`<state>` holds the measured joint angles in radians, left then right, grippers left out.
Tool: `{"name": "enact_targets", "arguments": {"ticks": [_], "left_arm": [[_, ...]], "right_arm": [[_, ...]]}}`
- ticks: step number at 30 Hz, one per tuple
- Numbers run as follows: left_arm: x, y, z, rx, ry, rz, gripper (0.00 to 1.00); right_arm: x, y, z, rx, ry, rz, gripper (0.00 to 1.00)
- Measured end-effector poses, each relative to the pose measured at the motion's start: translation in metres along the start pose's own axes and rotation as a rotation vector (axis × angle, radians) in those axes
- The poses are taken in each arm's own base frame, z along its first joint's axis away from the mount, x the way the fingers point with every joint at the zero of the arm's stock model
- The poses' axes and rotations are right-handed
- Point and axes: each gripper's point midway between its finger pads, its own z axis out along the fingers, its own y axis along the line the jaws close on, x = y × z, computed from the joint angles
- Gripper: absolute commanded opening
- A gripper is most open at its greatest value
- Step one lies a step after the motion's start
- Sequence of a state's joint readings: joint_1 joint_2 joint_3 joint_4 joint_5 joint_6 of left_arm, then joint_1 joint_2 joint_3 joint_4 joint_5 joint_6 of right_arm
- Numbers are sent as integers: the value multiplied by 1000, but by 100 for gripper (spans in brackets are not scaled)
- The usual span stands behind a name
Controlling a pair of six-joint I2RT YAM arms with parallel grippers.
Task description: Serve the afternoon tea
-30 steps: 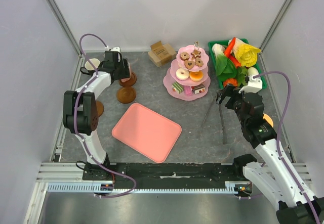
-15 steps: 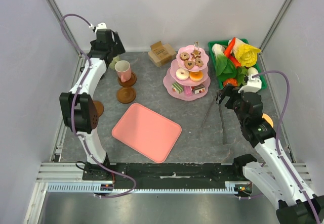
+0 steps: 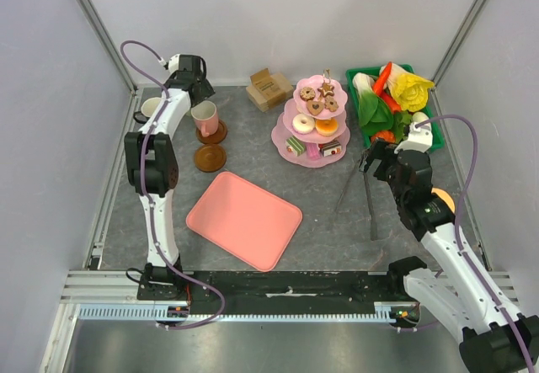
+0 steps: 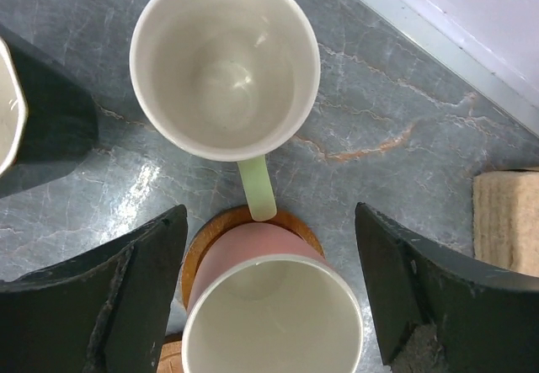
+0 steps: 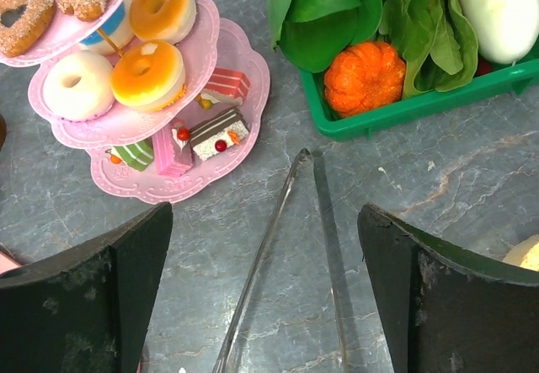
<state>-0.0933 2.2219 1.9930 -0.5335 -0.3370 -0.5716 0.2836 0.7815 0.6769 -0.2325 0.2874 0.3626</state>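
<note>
The pink mug (image 4: 271, 322) now stands free on its brown coaster (image 4: 212, 231) at the far left of the worktop (image 3: 337, 230). A second ago the left gripper (image 3: 195, 93) was down over it. Since then its fingers (image 4: 126, 297) have let go and lifted, and they now hang spread either side of the mug, touching nothing. I'd count that as one cup served.

To its left the pale green mug (image 4: 225, 61) sits straight on the worktop, handle pointing at the pink one, with the black mug (image 4: 46, 125) beside it. A bare coaster (image 3: 210, 158) waits nearer, so those two look next.

On the right, the right gripper (image 3: 376, 159) is much where it was, fingers (image 5: 93, 306) wide above the metal tongs (image 5: 278, 238). The toy pastries (image 5: 147, 74) are untouched on their tiered pink stand (image 5: 251, 57).
</note>
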Motion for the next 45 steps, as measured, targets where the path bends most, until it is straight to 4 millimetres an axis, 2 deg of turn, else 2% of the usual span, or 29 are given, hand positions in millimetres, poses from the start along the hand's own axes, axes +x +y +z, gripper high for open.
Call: {"name": "enact_targets", "arguments": {"ticks": [6,16,24,26,28,40,45], "left_arm": [[2,4,13,-54,-9,-44,80],[10,2,36,-73,0,-54,54],[10,11,37,-105,3,-64,22],[9,14,37,-114,3,-64,9],[8,15,37,-114,2,-66,2],[3,16,36,-100,4,-45,2],[-13,14,22,-81,-22,-33,2]], "right_arm": [[0,-2,1,12,-1,-2,98],[4,-7,4,42,9,-16,98],[3,-10,5,56,7,-17,98],[3,-10,5,58,6,-18,98],[3,-10,5,58,6,-18,98],[4,-11,5,61,7,-24,98],[4,-11,5,61,8,-25,98]]}}
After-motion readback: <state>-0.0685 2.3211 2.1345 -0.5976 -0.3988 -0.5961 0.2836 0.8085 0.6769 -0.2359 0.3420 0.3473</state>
